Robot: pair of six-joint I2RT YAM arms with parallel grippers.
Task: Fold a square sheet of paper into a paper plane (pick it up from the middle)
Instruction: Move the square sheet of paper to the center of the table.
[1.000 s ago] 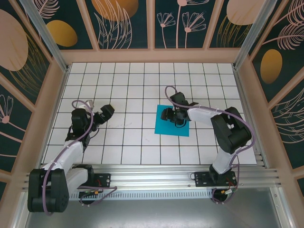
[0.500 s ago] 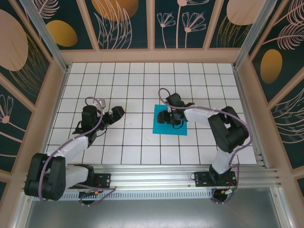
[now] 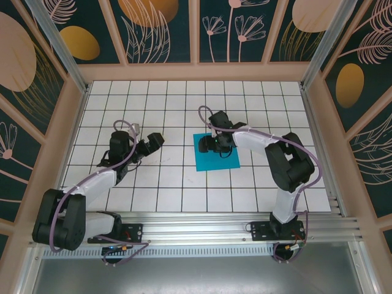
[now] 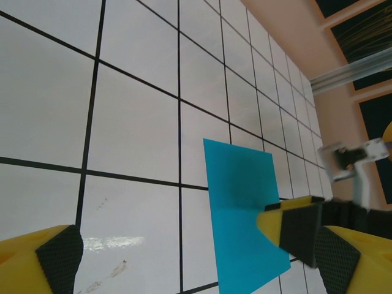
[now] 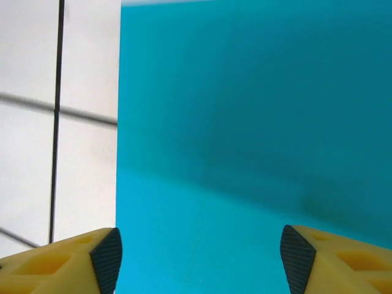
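Approach for the middle pinch with the right gripper (image 3: 212, 144).
Spread and empty, low over the square sheet of paper (image 3: 220, 159) near one of its edges; sheet flat and unfolded on the worktop (image 3: 171, 184), right of centre. Shift toward the sheet's middle before descending, then close gently to raise a ridge without dragging. Hold the left gripper (image 3: 153, 142), likewise spread and empty, well apart on the left.

White table (image 3: 171, 184) with a black grid. Faint scuffs (image 4: 107, 278) on a near tile, glare beside them. Pale wooden frame (image 3: 196, 71) around the table. Dark wall panels (image 3: 159, 30) with orange ovals and pink plant drawings. Metal rail (image 3: 202, 223) along the near edge. Metal posts (image 3: 55, 43) at the far corners.
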